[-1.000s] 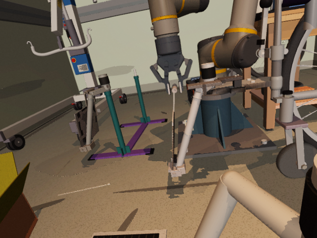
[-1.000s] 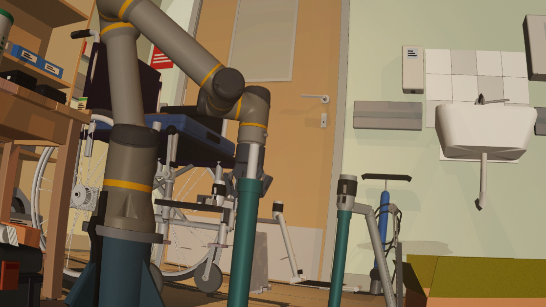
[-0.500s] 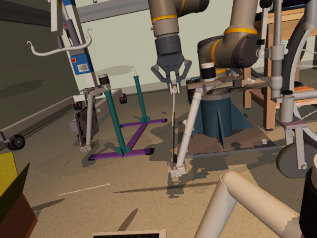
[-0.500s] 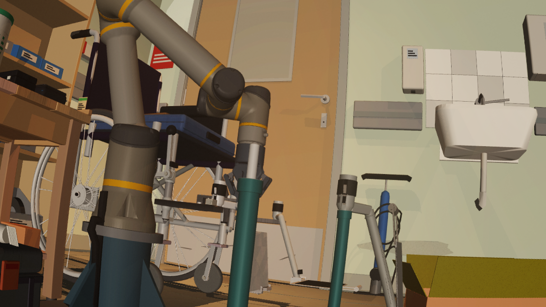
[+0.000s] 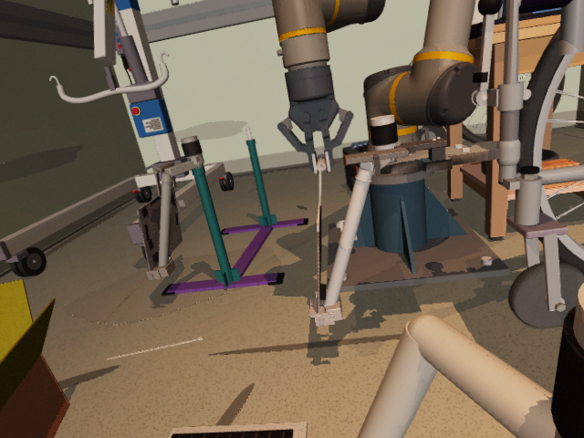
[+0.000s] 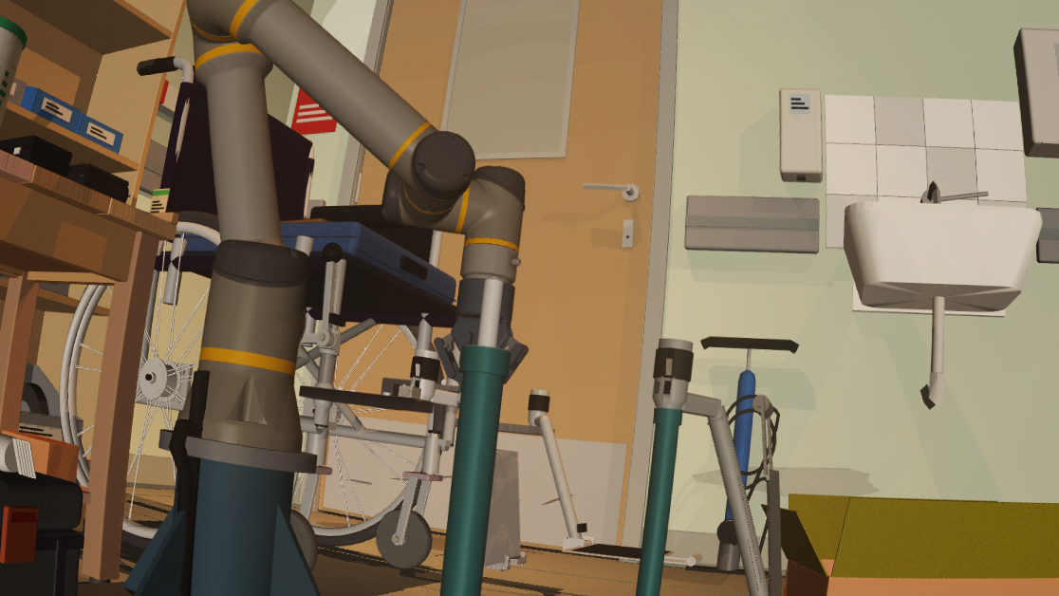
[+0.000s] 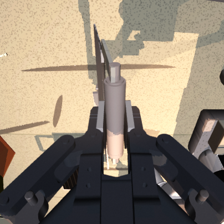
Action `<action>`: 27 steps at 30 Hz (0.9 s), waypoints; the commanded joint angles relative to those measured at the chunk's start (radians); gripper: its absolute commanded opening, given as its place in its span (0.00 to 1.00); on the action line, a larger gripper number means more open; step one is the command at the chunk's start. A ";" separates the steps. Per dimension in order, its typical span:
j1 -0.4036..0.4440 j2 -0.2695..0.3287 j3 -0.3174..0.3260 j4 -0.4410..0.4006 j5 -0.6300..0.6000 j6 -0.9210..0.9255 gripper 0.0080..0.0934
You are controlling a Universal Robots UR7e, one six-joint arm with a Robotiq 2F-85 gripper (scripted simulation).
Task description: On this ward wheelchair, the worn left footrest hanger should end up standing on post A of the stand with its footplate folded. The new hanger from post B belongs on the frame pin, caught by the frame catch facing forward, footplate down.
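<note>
My gripper [image 5: 321,163] [image 7: 114,116] has closed on the pale round knob [image 7: 114,111] at the free top edge of the worn hanger's footplate [image 5: 319,250], which stands folded up on edge. The worn hanger [image 5: 346,235] slopes from its black-capped collar [image 5: 383,133] on the wheelchair frame down to the floor. On the purple stand [image 5: 240,264], the bare teal post [image 5: 259,181] stands at the back. The nearer teal post [image 5: 211,221] carries the new hanger [image 5: 164,221], its footplate [image 5: 159,231] folded upright.
Behind the stand a patient hoist [image 5: 137,94] on castors lines the wall. My arm's blue pedestal [image 5: 401,212] and its plate sit right of the worn hanger, the wheelchair [image 5: 538,188] beyond. A yellow box [image 5: 19,330] lies near left.
</note>
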 commanded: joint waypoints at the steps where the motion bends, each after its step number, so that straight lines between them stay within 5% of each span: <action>1: -0.001 0.001 -0.001 -0.001 0.000 0.000 0.00; 27: -0.067 0.067 -0.050 -0.018 0.000 -0.066 0.00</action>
